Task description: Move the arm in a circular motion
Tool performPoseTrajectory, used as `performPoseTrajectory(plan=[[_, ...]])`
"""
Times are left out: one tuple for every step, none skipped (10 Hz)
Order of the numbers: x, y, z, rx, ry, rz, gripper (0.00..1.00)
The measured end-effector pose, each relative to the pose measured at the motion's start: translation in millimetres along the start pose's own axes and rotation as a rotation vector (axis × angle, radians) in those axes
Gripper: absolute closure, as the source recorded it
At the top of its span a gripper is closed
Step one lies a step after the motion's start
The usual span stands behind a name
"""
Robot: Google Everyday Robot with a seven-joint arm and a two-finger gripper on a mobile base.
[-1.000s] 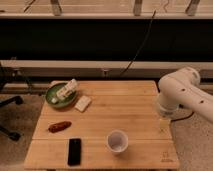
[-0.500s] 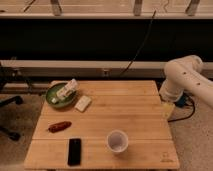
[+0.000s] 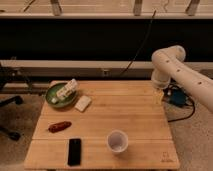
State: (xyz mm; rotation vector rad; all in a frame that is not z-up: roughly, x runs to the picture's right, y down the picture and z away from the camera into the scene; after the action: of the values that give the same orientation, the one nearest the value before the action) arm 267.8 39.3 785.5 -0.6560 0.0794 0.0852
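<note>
The thick, glossy white tubular arm [image 3: 186, 75] reaches in from the right of the pale wooden slatted table [image 3: 132, 115], its rounded elbow raised above the table's far right corner. Its last link bends down there. The pale gripper [image 3: 160, 94] at its tip hangs just over the table's right edge near that corner; I cannot tell whether it is spread or pressed together.

On the table's far left sits a round green bowl [image 3: 50, 93] with white packets in it, a white rectangular packet [image 3: 83, 103] just beside it. A reddish-brown oblong thing [image 3: 60, 126] lies at the left, a black flat phone [image 3: 74, 151] at the near left, and a white paper cup [image 3: 117, 141] stands near the front edge.
</note>
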Motion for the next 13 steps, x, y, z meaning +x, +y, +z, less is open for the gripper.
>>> performPoseTrajectory(plan=[[-27, -2, 0, 0.000, -0.003, -0.037, 0.20], [-45, -2, 0, 0.006, -0.012, -0.064, 0.20], [-72, -1, -2, 0.011, -0.025, -0.109, 0.20], [-97, 3, -4, 0.016, -0.038, -0.155, 0.20], [-119, 8, -7, 0.021, -0.047, -0.204, 0.20], [-140, 16, -9, 0.022, -0.057, -0.255, 0.20], [-168, 30, -14, 0.025, -0.070, -0.335, 0.20], [-194, 51, -20, 0.028, -0.079, -0.416, 0.20], [-207, 69, -25, 0.027, -0.089, -0.467, 0.20], [-215, 87, -29, 0.026, -0.095, -0.509, 0.20], [-224, 119, -35, 0.022, -0.107, -0.571, 0.20], [-225, 144, -39, 0.016, -0.112, -0.609, 0.20], [-223, 153, -40, 0.013, -0.113, -0.617, 0.20]])
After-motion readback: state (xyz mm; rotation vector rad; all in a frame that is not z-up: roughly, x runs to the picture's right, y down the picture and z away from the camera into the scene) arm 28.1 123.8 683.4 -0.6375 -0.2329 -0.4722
